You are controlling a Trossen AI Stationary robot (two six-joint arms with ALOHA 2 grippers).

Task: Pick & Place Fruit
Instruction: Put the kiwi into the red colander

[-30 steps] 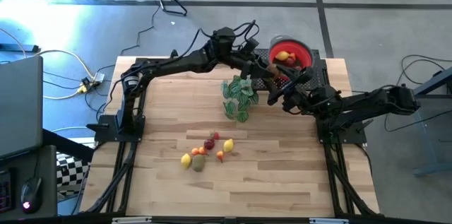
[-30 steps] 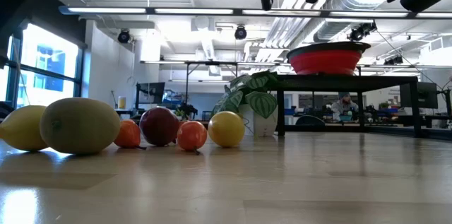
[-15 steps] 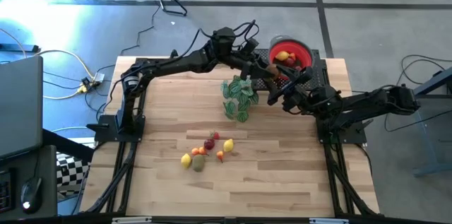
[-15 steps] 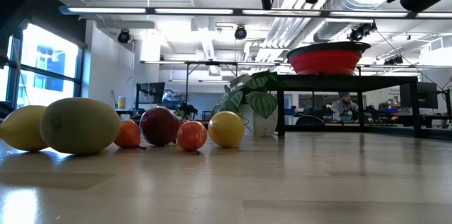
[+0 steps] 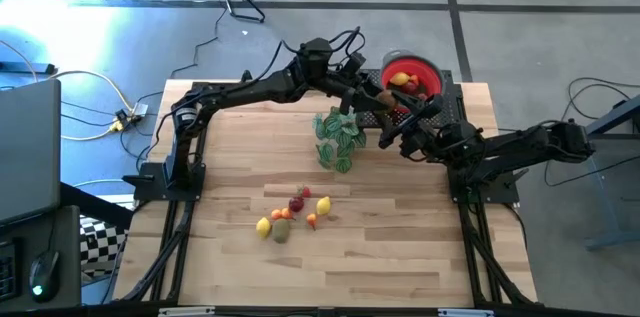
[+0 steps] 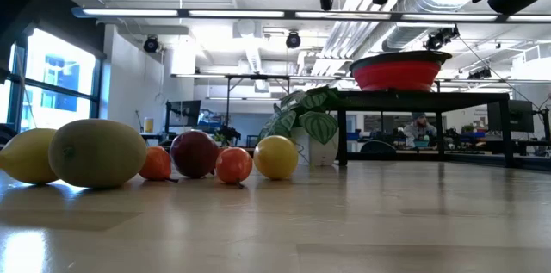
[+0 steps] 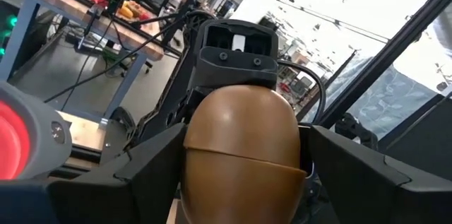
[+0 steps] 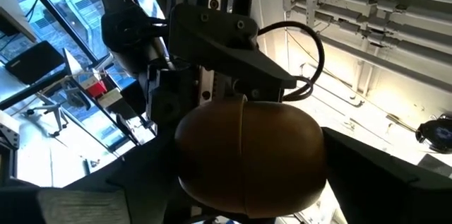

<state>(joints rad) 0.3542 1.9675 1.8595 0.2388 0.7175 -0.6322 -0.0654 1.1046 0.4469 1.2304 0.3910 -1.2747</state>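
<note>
High view has both grippers meeting beside the red bowl (image 5: 411,75), left gripper (image 5: 385,103) and right gripper (image 5: 400,129) each spread wide around one brown fruit (image 7: 242,146) mid-air, so a mistimed release could drop it onto the tabletop (image 5: 400,247).

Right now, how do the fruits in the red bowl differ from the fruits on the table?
The fruits in the red bowl are few, at the far edge; the fruits on the table are more numerous, clustered on bare wood nearer the middle. Both groups include yellow and red pieces.
</note>
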